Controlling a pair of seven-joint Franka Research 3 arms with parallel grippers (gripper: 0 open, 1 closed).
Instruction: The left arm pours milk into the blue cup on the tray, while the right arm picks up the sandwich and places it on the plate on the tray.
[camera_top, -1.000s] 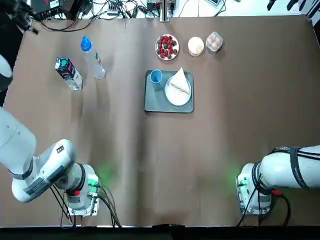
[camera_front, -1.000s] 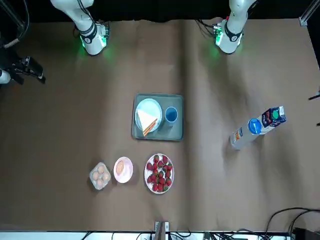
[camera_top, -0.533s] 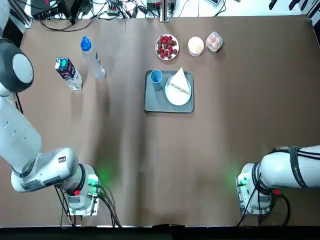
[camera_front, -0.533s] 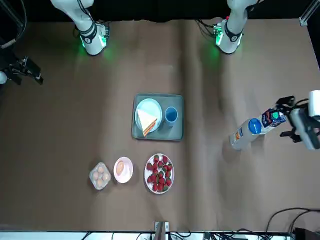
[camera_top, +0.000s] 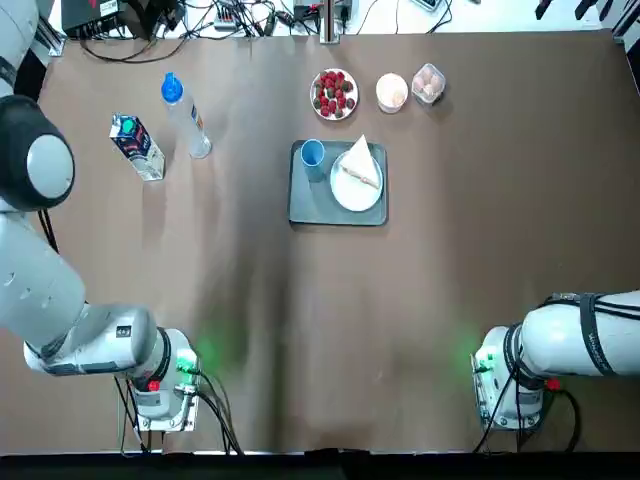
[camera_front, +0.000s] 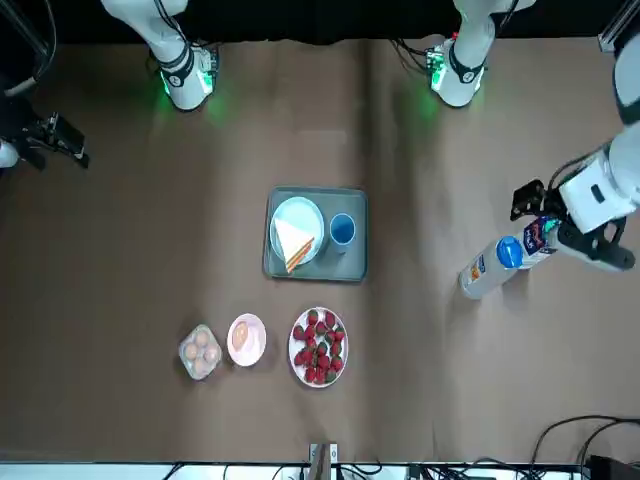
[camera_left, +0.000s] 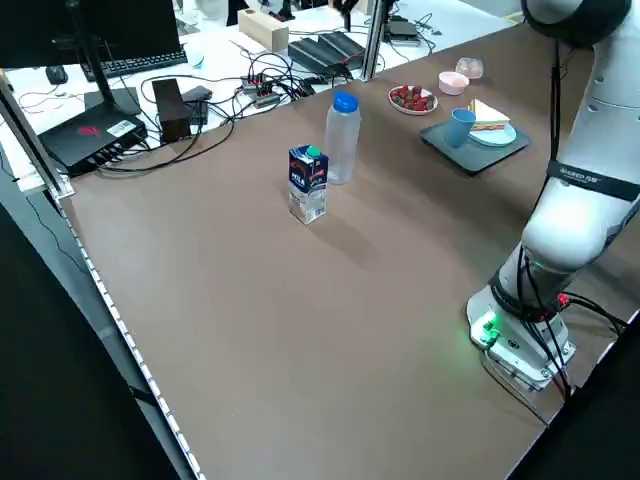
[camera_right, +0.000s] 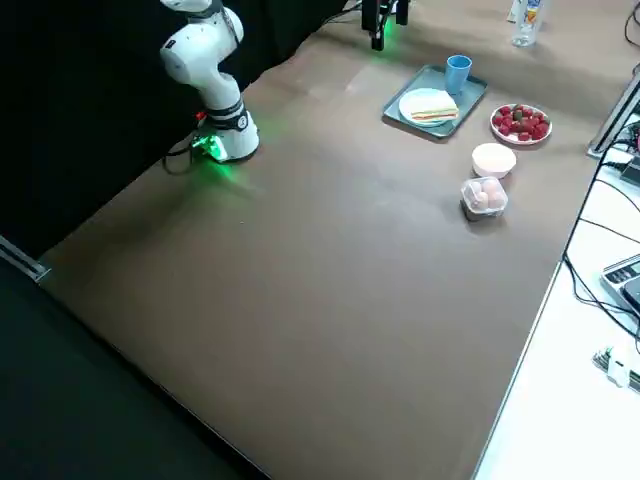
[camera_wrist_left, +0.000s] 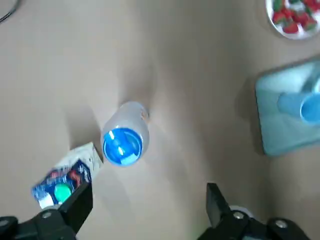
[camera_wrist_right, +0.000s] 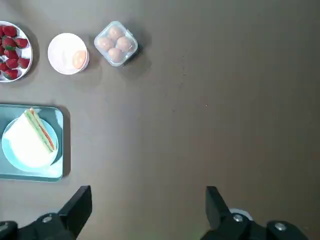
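- You have one small blue-and-white milk carton (camera_top: 137, 146), with your left hand (camera_front: 545, 215) open above it.
- One triangle sandwich (camera_top: 358, 167) lies on one round white plate (camera_top: 357, 190).
- Your right hand (camera_wrist_right: 147, 210) is open.

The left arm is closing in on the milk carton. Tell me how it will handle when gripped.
The milk carton is tall on a small base, so a sideways nudge may tip it. Its paperboard walls probably dent under hard squeezing. The bottle beside it crowds the fingers.

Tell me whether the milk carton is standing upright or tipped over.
Upright. The milk carton stands on its base on the table beside the water bottle, green cap on top.
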